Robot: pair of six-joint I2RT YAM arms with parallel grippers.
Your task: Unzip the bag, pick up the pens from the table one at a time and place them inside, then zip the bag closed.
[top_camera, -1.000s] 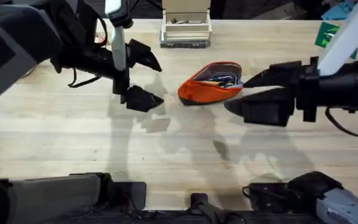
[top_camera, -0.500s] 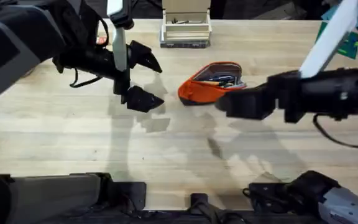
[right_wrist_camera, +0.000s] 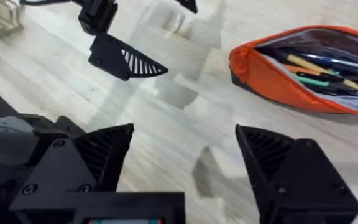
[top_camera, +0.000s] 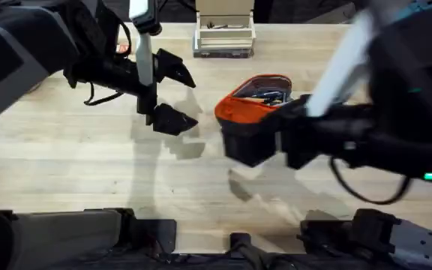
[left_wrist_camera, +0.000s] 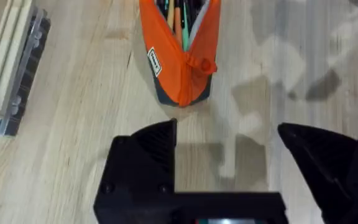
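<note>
Orange bag gapes unzipped, right wrist revealing pens inside.

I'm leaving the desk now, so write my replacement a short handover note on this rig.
Left gripper: open, empty, hanging above the table left of the bag.
Right gripper: open, empty, near the bag's front.
Bag: lying unzipped on the table, pens inside.
Done: unzipping; I see no loose pens on the table.
Left: zip the bag closed.
</note>
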